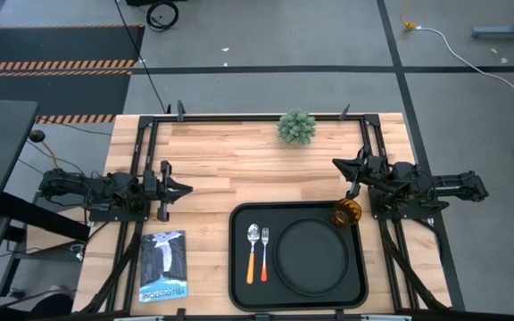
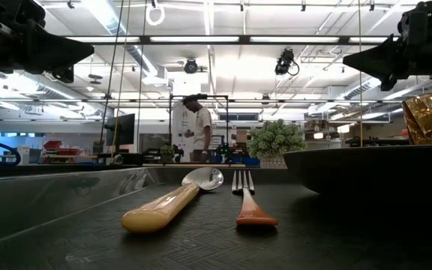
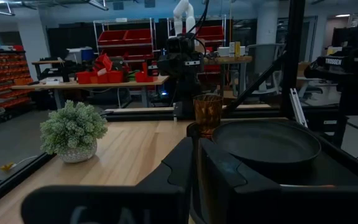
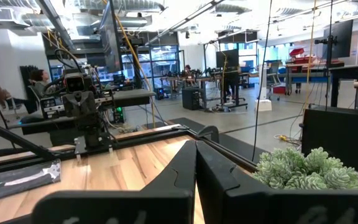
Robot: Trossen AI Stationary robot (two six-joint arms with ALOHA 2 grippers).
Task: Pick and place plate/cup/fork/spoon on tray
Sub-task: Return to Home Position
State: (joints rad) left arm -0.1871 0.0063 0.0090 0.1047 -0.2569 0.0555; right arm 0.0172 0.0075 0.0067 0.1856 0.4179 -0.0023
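Lower centre: the tray (image 1: 239, 267) carries the spoon (image 1: 252, 251) and fork (image 1: 264, 254), long axes parallel, left of the plate (image 1: 312, 257). The cup (image 1: 346, 213) stands in its upper right corner. Beyond, above the worktop (image 1: 239, 160), the right claw (image 1: 336, 165) lies just up-frame of the cup. The left claw (image 1: 187, 189) is well apart at mid left. Both claws are pressed together.

Bare table (image 1: 239, 169) between plant (image 1: 296, 127) and tray (image 1: 239, 294)
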